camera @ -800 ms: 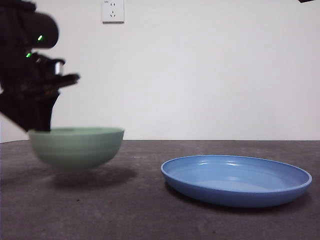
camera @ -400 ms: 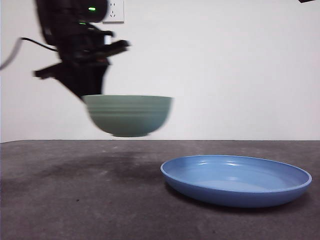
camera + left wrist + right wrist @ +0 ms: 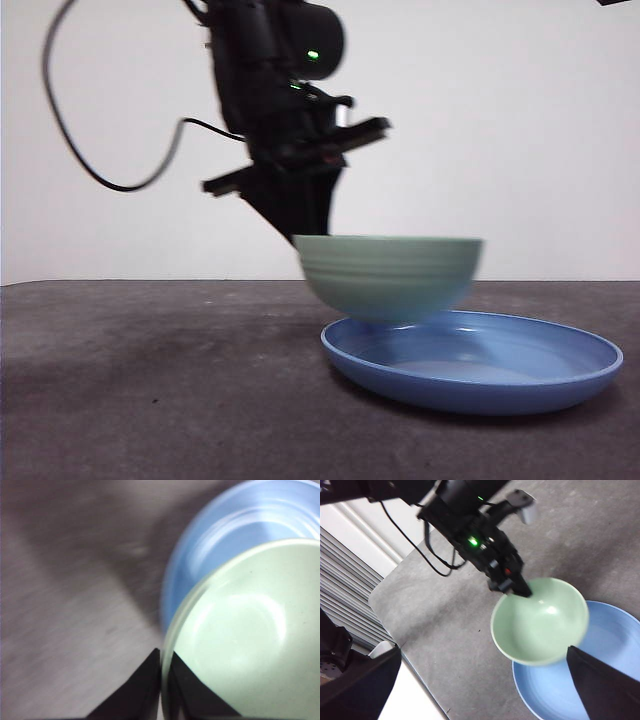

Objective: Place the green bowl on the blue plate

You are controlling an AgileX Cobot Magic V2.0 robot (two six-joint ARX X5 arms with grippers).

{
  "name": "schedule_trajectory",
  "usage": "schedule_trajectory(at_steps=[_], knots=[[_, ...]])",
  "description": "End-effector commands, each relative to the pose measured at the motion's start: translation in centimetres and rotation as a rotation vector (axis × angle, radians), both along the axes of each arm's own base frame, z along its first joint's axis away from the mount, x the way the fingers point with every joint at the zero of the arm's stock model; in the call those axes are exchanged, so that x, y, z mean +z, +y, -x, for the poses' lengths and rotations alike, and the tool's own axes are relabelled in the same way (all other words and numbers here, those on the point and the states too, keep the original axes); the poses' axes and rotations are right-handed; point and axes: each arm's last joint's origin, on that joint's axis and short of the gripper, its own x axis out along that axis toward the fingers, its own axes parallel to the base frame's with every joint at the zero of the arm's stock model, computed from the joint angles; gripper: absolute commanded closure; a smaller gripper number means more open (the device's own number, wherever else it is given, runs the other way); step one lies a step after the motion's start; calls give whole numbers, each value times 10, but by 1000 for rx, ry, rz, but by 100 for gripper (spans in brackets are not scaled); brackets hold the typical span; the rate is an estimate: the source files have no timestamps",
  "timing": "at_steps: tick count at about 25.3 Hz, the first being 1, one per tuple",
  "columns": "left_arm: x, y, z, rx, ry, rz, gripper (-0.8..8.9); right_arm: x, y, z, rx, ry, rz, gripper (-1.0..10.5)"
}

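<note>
The green bowl (image 3: 390, 275) hangs upright just above the near-left part of the blue plate (image 3: 520, 375), its base a little over the plate's rim. My left gripper (image 3: 305, 228) comes down from above and is shut on the bowl's rim. In the left wrist view the gripper (image 3: 161, 677) pinches the rim, one jaw inside the bowl (image 3: 245, 640) and one outside, with the plate (image 3: 225, 525) beyond. The right wrist view looks down on the bowl (image 3: 540, 622), the plate (image 3: 605, 675) and the left gripper (image 3: 512, 586). My right gripper (image 3: 480, 685) hangs high and open, holding nothing.
A black cable (image 3: 100, 170) loops off the left arm in front of the white wall. The dark grey table (image 3: 150, 400) ends in an edge (image 3: 407, 672) on the left arm's side. A black tip (image 3: 615, 2) shows in the front view's top right corner.
The left gripper has carried the green bowl to the right, from mid-air left of the plate to just over the plate's left part. The plate has not moved.
</note>
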Motion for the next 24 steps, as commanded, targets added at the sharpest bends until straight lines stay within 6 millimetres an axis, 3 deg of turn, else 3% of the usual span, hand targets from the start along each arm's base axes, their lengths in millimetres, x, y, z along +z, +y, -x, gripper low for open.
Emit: schedule_trajectory(at_steps=[1, 7, 24], knots=[[-6, -21, -3, -22, -15, 16, 799, 6, 1, 0, 2, -14, -10, 325], [-19, -45, 0, -55, -43, 45, 799, 6, 1, 0, 2, -13, -10, 325], [-37, -54, -1, -67, -41, 23, 783, 6, 1, 0, 2, -14, -10, 326]])
